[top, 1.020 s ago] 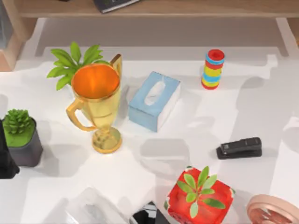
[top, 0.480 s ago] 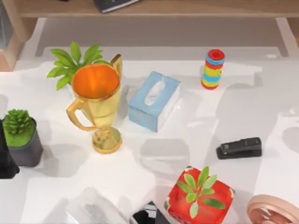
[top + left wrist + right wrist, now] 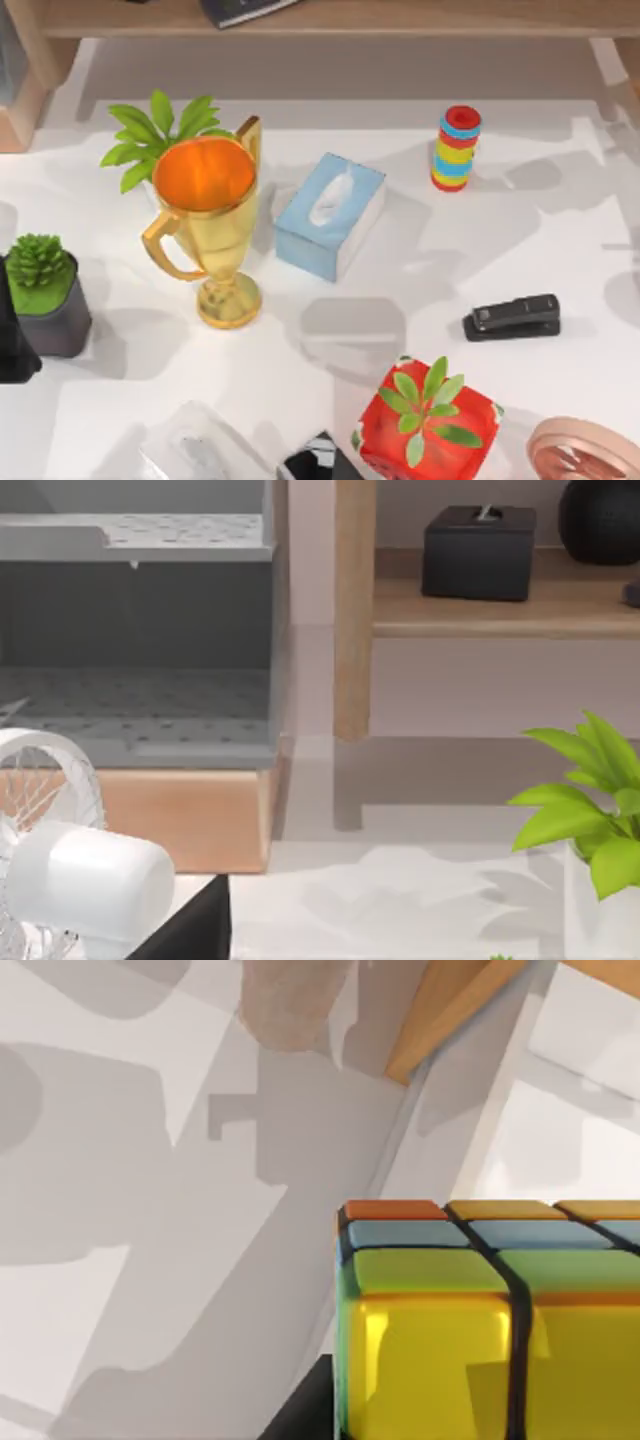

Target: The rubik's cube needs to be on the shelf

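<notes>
The white bench [image 3: 560, 230] carries, seen from above, a wooden shelf [image 3: 400, 18] along its far edge. In front stand a gold trophy [image 3: 208, 225], a blue tissue box [image 3: 331, 215], a red box with leaves [image 3: 428, 420], a black stapler [image 3: 512, 317] and a striped ring stack [image 3: 456, 148]. The rubik's cube [image 3: 480, 1320] sits close under the right wrist camera, above the bench beside a wooden upright; the right pincer grips it.
</notes>
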{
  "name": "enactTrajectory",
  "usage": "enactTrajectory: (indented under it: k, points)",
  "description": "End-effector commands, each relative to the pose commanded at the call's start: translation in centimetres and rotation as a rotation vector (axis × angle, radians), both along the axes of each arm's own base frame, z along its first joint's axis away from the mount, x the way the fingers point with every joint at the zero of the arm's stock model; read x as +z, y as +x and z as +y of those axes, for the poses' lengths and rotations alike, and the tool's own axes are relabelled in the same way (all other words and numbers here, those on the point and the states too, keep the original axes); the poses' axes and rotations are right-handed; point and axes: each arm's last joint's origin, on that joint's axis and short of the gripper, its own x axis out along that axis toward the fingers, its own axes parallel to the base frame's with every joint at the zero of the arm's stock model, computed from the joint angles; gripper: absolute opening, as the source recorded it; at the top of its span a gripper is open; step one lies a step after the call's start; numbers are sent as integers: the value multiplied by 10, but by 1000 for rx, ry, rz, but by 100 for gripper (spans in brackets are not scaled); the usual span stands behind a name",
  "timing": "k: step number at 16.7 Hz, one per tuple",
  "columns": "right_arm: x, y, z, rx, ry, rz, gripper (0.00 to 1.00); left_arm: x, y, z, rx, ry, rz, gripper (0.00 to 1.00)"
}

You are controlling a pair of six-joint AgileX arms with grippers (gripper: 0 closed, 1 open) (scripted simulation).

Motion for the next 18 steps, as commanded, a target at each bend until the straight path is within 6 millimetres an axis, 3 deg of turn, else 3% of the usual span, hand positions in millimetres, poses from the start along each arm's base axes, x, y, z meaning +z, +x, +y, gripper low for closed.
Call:
enactTrajectory:
  k: [3, 7, 12, 15, 18]
  points:
    - [-22, -11, 40, 56, -6, -75, 0, 0, 0, 0, 0, 0, 0, 100]
    - [-81, -23, 85, 88, -14, -193, 0, 0, 0, 0, 0, 0, 0, 100]
    - [-150, -43, 125, 39, -6, -468, 0, 0, 0, 0, 0, 0, 0, 100]
    - [-171, -58, 143, -25, 38, -678, 0, 0, 0, 0, 0, 0, 0, 100]
    - [-175, -70, 159, -93, 121, -882, 0, 0, 0, 0, 0, 0, 0, 100]
